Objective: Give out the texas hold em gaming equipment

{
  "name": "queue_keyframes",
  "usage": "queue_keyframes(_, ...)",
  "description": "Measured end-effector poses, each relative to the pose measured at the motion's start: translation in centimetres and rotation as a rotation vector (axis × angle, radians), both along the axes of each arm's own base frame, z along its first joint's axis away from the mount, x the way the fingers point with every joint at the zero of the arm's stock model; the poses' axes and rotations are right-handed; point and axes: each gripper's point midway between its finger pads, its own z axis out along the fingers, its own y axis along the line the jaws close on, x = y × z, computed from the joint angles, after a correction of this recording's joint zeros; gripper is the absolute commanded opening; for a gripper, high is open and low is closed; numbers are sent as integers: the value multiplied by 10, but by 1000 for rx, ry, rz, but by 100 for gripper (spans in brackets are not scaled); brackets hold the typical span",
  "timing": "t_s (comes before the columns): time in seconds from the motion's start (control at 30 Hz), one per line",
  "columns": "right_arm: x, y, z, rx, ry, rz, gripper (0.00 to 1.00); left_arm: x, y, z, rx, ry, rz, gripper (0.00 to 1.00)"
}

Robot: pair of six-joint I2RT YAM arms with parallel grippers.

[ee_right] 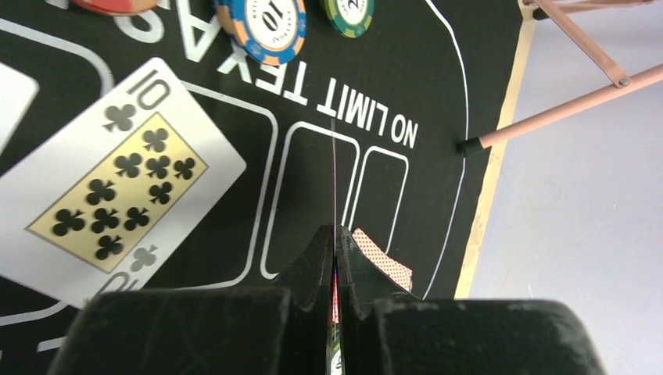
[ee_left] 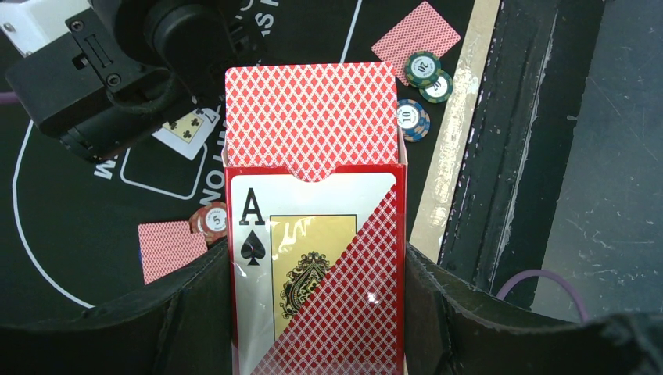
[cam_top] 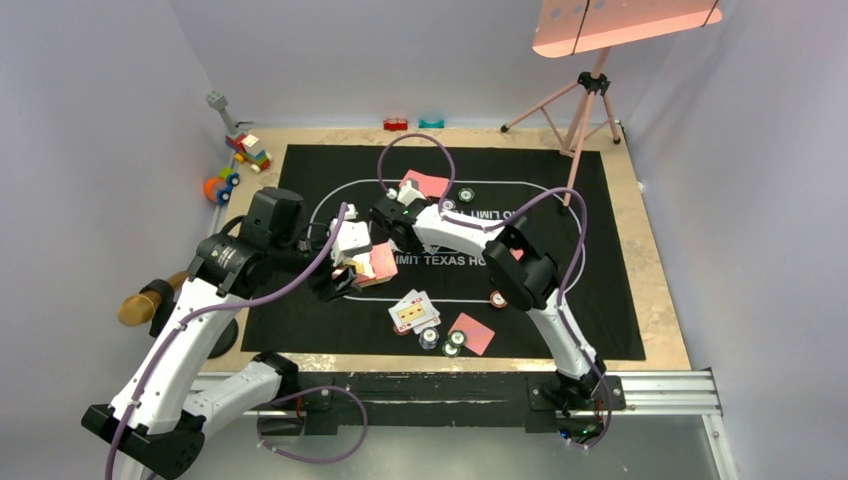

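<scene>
My left gripper (ee_left: 317, 273) is shut on a red card box (ee_left: 313, 266) printed with an ace of spades, with red-backed cards (ee_left: 311, 117) sticking out of its top. In the top view this gripper (cam_top: 345, 275) holds the box (cam_top: 380, 262) above the mat's middle left. My right gripper (ee_right: 336, 234) is shut on a single card (ee_right: 333, 156) seen edge-on, and sits just behind the box in the top view (cam_top: 388, 215). A ten of clubs (ee_right: 117, 187) lies face up below it. Chips (ee_right: 262, 19) lie near it. More cards (cam_top: 412, 312) and chips (cam_top: 440, 340) lie near the front.
The black mat (cam_top: 600, 300) covers most of the table. Toy blocks (cam_top: 248, 150) sit at the back left and two small blocks (cam_top: 412, 124) sit at the back edge. A pink tripod (cam_top: 585, 100) stands at the back right, with one leg (ee_right: 563, 109) standing on the mat.
</scene>
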Motion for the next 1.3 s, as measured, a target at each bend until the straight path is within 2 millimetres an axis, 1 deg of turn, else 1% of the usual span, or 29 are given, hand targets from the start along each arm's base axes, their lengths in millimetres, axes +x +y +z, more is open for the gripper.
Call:
queue_keyframes(0.17, -1, 15, -6, 38, 3, 33, 11, 0, 0, 0, -1, -2, 0, 0)
queue_keyframes(0.3, -6, 27, -17, 88, 38, 58, 21, 0, 0, 0, -1, -2, 0, 0)
queue_keyframes(0.37, -8, 32, -25, 116, 62, 69, 29, 0, 0, 0, -1, -2, 0, 0)
queue_keyframes(0.47, -14, 36, -38, 149, 106, 83, 45, 0, 0, 0, -1, -2, 0, 0)
queue_keyframes(0.53, -17, 38, -46, 167, 132, 92, 50, 0, 0, 0, -1, -2, 0, 0)
queue_keyframes(0.6, -18, 39, -44, 177, 137, 99, 52, 0, 0, 0, -1, -2, 0, 0)
queue_keyframes(0.8, -20, 53, -43, 284, 170, 124, 55, 1, 0, 0, 0, 0, 0, 0)
queue_keyframes(1.0, -35, 73, -43, 429, 246, 173, 57, 1, 0, 0, 0, 0, 0, 0)
queue_keyframes(1.1, -42, 80, -36, 508, 287, 186, 58, 1, 0, 0, 0, 0, 0, 0)
queue_keyframes(1.17, -45, 85, -23, 577, 301, 197, 58, 1, 0, 0, 0, 0, 0, 0)
queue_keyframes(1.23, -44, 89, 1, 675, 297, 202, 59, 1, 0, 0, 1, 0, 1, 0)
queue_keyframes(1.3, -40, 85, 38, 794, 272, 203, 62, 1, 0, 0, 0, 0, 1, 0)
